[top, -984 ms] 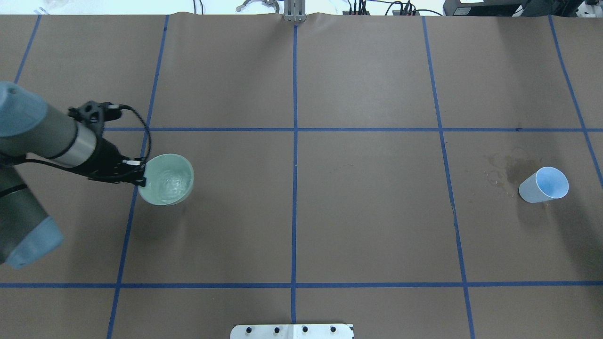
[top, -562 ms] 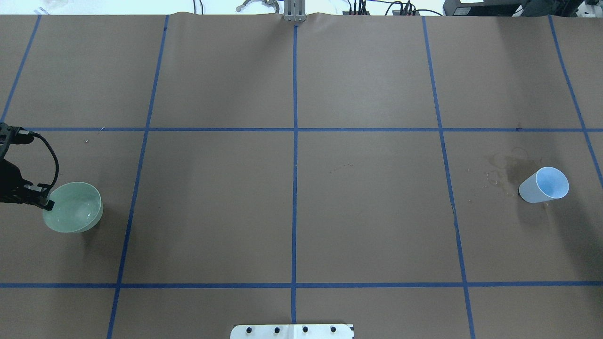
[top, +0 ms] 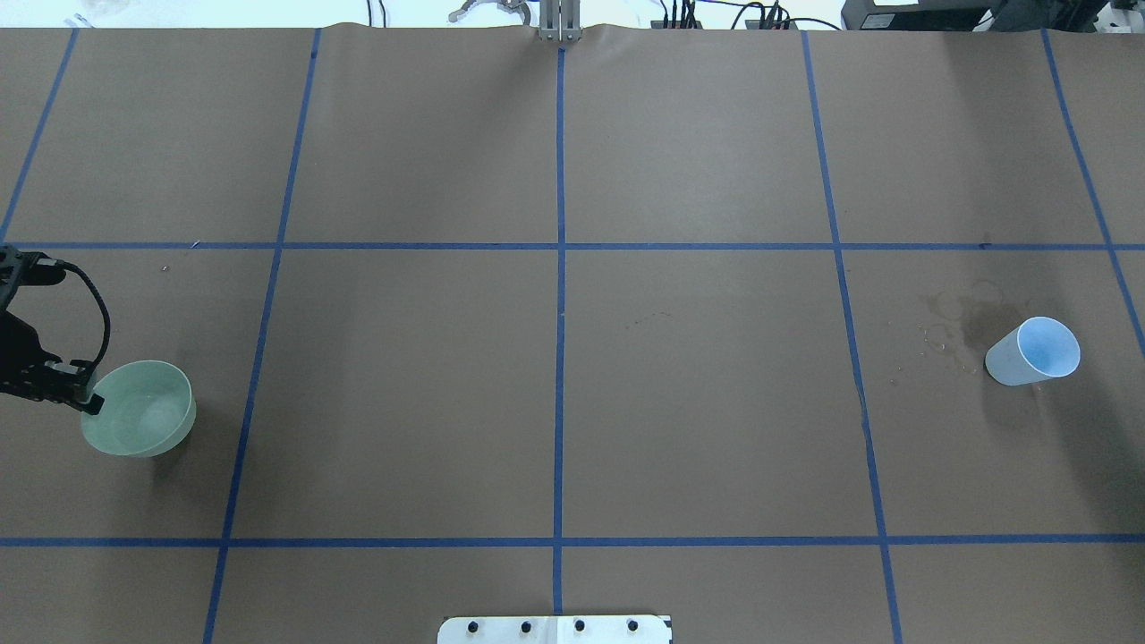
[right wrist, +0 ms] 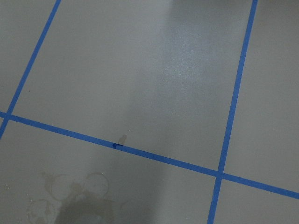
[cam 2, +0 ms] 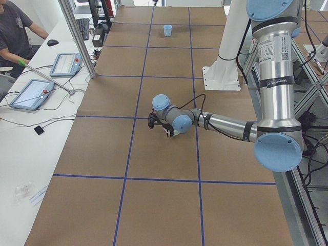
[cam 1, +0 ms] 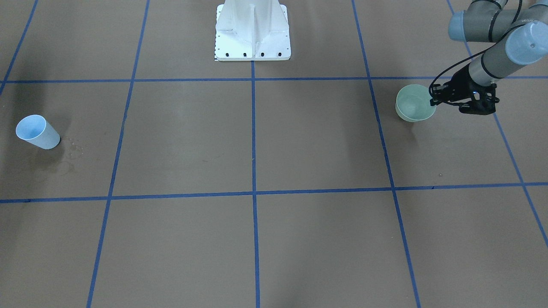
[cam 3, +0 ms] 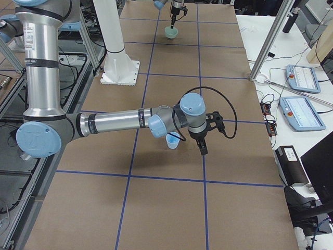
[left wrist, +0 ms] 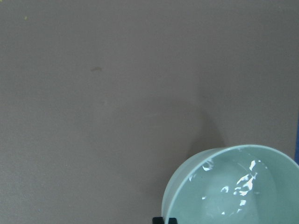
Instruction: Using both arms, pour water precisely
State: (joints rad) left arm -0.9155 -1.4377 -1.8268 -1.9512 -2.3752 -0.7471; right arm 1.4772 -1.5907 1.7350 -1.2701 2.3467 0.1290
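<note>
My left gripper [top: 87,394] is shut on the rim of a pale green bowl [top: 139,409] at the left of the table. It also shows in the front view [cam 1: 433,101] beside the bowl [cam 1: 413,102]. The water [left wrist: 240,183] shows as glints inside the bowl [left wrist: 187,186]. I cannot tell whether the bowl rests on the table or hangs just above it. A light blue cup [top: 1030,351] stands alone at the right. My right gripper [cam 3: 202,148] hangs high up to the right of the cup [cam 3: 173,140] and shows only in the right side view. It is open.
Dried water rings and a damp patch [top: 957,322] mark the brown paper left of the blue cup. Blue tape lines grid the table. The white pedestal [cam 1: 252,30] stands at the robot's side. Operator tablets [cam 2: 31,92] lie past the far edge.
My left arm has carried the bowl far to the left, from near the left tape line to the left of it. In the last half second it shifted slightly towards the robot.
</note>
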